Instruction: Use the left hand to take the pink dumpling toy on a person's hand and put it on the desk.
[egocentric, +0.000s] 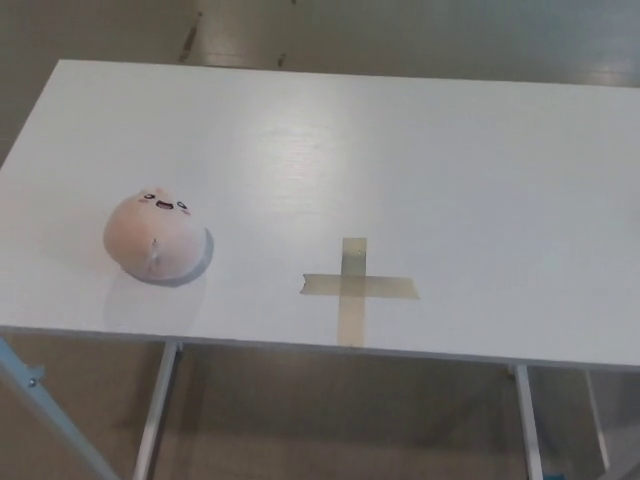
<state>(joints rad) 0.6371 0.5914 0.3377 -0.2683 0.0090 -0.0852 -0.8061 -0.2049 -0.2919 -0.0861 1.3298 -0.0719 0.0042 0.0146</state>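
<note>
Dumpling toy (155, 237), pink and round with a small face on its upper side, is seen resting on the white bench (420, 160) near the front left edge. A cross of tan tape (356, 288) is stuck flat to the bench to its right, well apart from it. Metal legs (156, 410) and a brown floor (340, 410) are seen below the near edge. Neither robot hand is shown, so their state cannot be told.
</note>
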